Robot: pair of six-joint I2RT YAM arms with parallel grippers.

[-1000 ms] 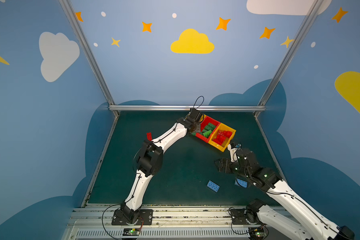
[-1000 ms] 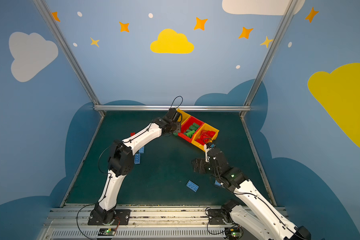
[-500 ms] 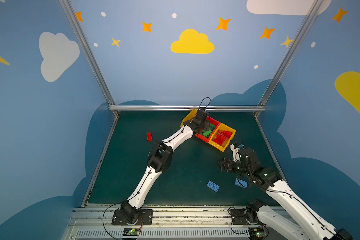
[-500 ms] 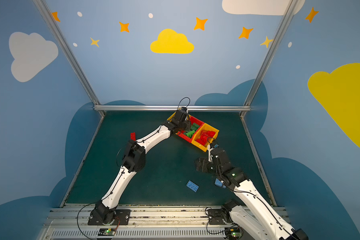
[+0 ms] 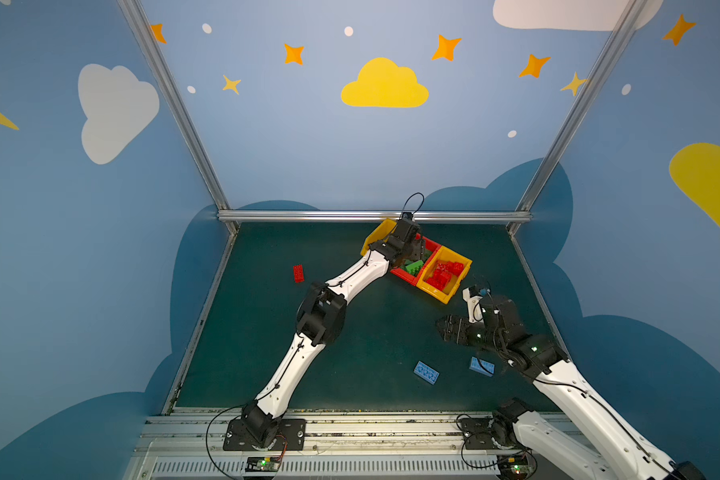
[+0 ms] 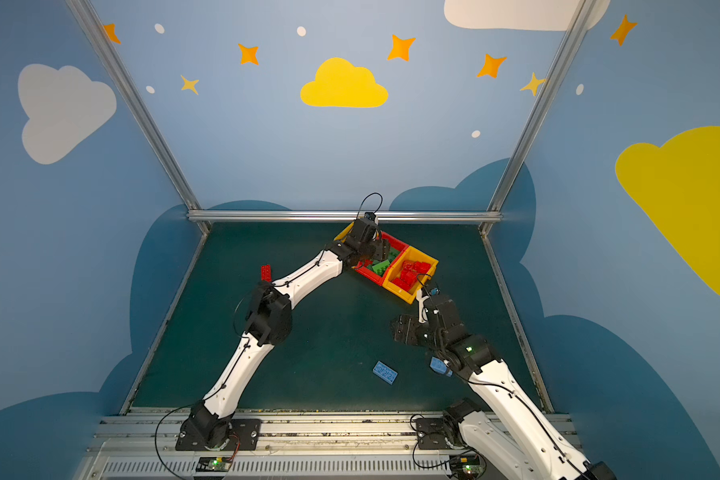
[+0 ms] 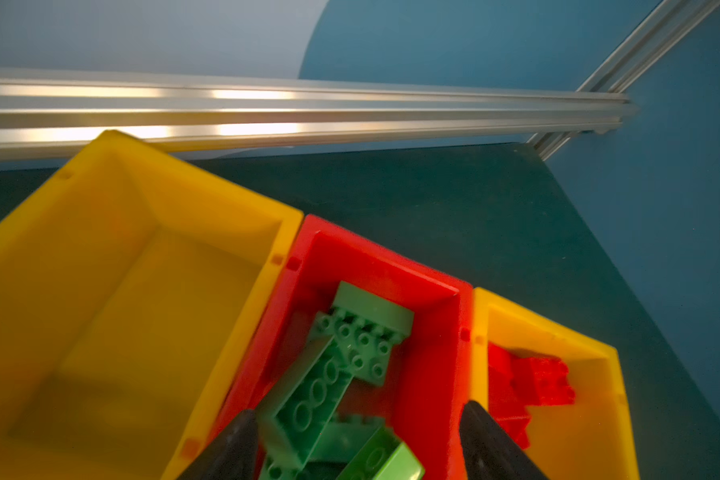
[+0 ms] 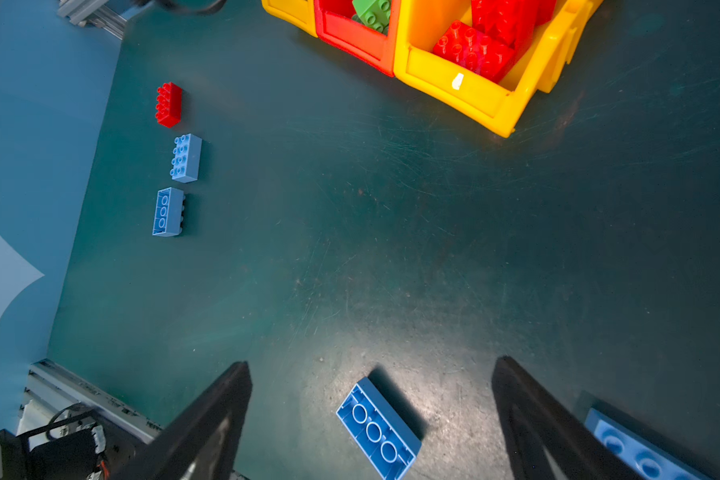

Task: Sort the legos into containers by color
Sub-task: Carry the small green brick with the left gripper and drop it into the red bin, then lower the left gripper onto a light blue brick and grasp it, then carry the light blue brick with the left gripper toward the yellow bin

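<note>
Shows three joined open-top plastic bins [image 5: 445, 300] at the back of a dark green table [image 8: 391, 228]: a red middle bin [image 7: 391, 266] between two yellow ones. Above the red bin, the left gripper [image 7: 358, 409], jaws wide apart, clasping nothing, with green studded bricks [image 7: 350, 353] piled beneath. In the right-hand yellow bin [image 8: 454, 83], red studded bricks [image 8: 474, 52]. Over the table nearer the front, the right gripper [image 8: 373, 363], jaws wide and empty, with a light blue brick [image 8: 377, 428] lying studs-down below the gap and a second blue brick [image 8: 641, 453] near it. Towards the left edge, a loose red brick [image 8: 168, 104] and two more light blue bricks [image 8: 186, 158] in a row.
</note>
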